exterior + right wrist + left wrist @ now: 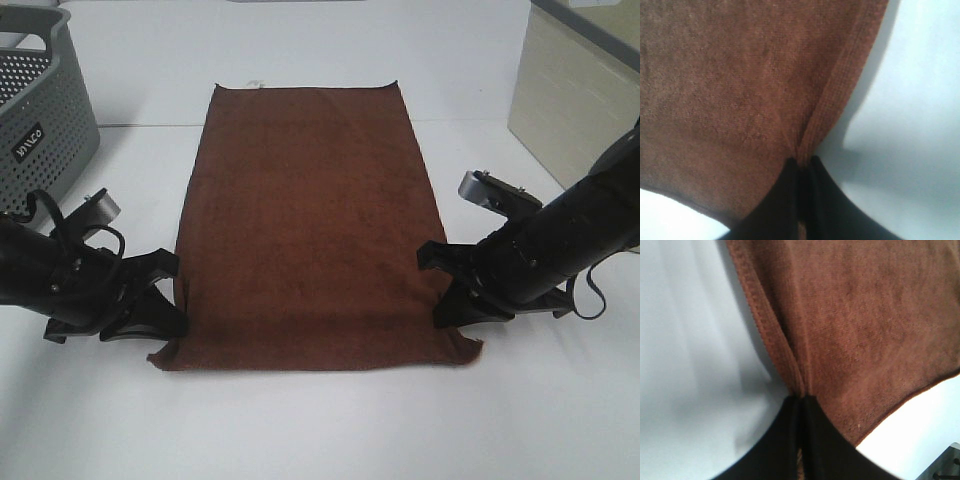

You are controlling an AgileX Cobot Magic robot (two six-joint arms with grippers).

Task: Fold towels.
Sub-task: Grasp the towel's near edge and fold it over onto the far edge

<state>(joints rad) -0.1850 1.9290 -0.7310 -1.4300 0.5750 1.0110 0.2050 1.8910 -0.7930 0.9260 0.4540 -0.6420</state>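
A dark reddish-brown towel lies flat and lengthwise on the white table, with a small white tag on its far short edge. My left gripper is shut on the towel's left long edge near the front corner; the left wrist view shows the hem pinched between the black fingers. My right gripper is shut on the right long edge near the front corner; the right wrist view shows the hem bunched into the closed fingers.
A grey perforated plastic basket stands at the back left. A beige box stands at the back right. The white table extends in front of the towel.
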